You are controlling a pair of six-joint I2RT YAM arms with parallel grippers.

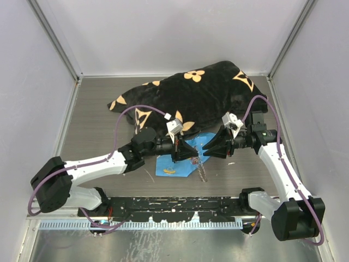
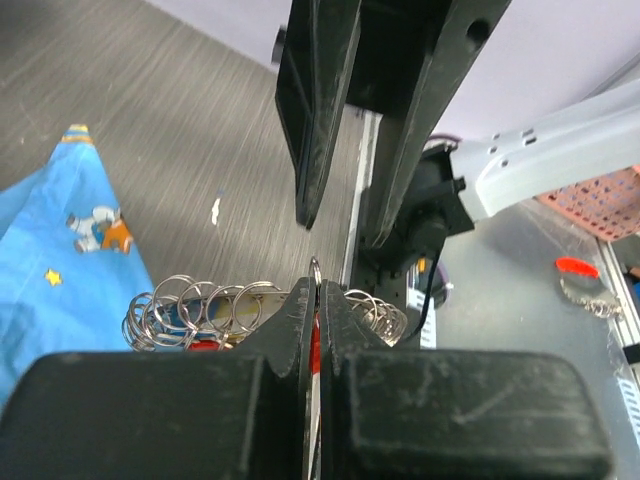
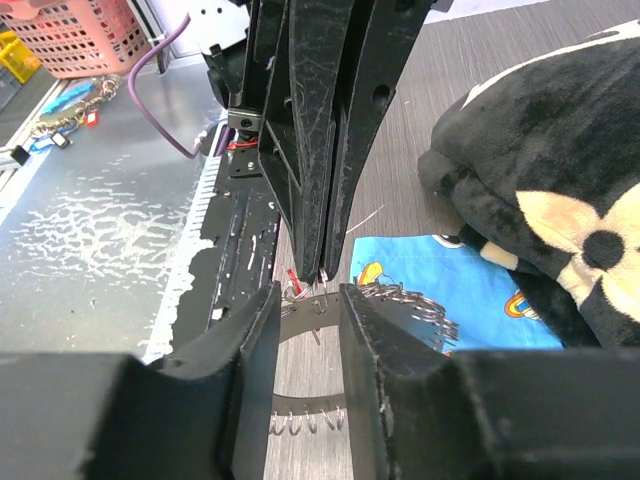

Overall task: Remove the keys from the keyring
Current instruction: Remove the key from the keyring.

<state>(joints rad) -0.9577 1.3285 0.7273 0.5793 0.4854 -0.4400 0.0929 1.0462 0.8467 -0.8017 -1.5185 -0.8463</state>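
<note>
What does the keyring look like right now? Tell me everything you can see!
The keyring is a thin, shiny silver loop made of many little wire coils, like a stretched spring. The left gripper is shut on one thin part of it, and the right gripper has its open fingers just short of it. The coils spread out beside the blue cloth. A small red bit, likely a key, peeks out underneath.

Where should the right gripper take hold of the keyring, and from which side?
I'd take the flat stretch of the keyring just below the left gripper's shut tips, coming straight in from the right: it lies crosswise just ahead of the right gripper's open jaws.
</note>
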